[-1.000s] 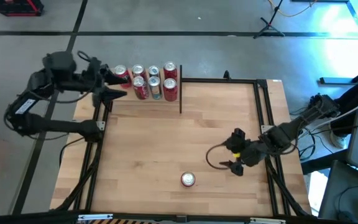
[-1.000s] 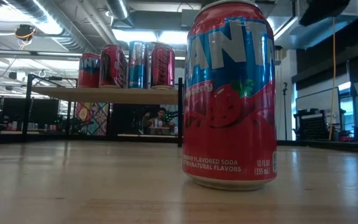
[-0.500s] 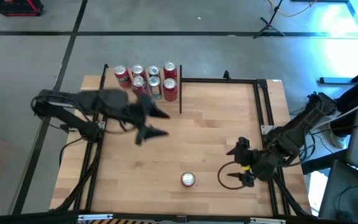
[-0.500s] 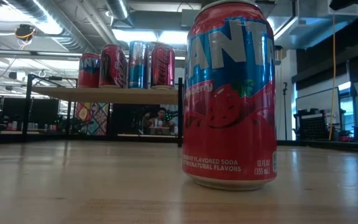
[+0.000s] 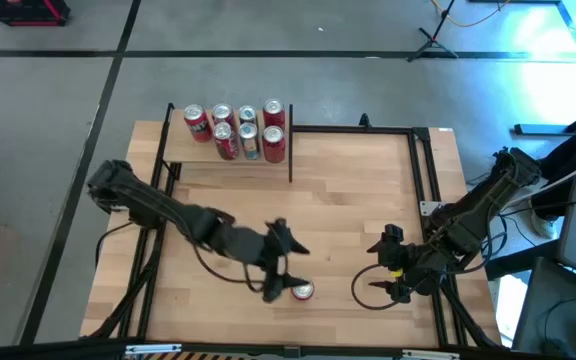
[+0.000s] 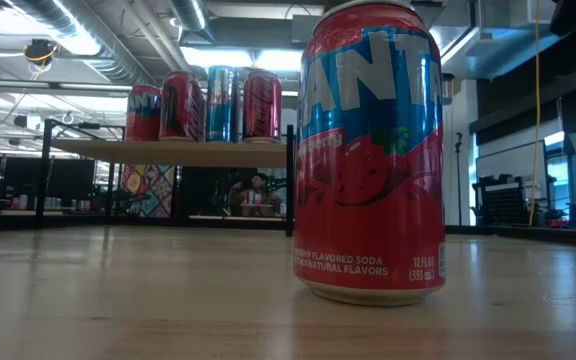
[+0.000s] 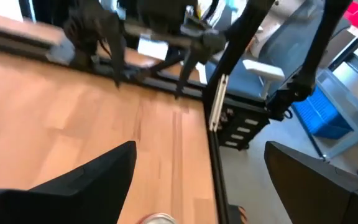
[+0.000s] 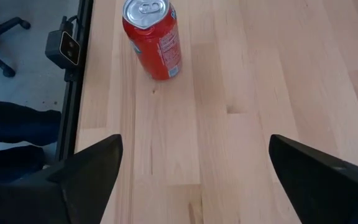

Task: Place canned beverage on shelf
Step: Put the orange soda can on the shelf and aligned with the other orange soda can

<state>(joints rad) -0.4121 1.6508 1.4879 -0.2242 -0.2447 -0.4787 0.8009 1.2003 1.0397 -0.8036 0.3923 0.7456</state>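
A red canned beverage [image 5: 302,291] stands upright on the tabletop near its front edge; it fills the low view [image 6: 368,150]. My left gripper [image 5: 286,272] hangs open well above its height, a little to its left. The can's top [image 7: 157,219] shows low between the fingers, and I see no touch. My right gripper [image 5: 373,268] is open to the can's right, with the can [image 8: 153,38] ahead of its fingers. The shelf [image 5: 230,165] stands at the far left. Several cans [image 5: 238,130] stand on its board [image 6: 168,152].
Black frame rails [image 5: 428,200] run along the table's right and left edges. Bare wood lies between the shelf and the can. The right arm [image 7: 148,56] shows beyond the can in the left wrist view. Room clutter lies past the table.
My left gripper has swung from beside the shelf at the far left across the table toward the near edge and the right, sinking but staying well above the can's height, still open. My right gripper has drifted a little toward the near edge. The can has kept still.
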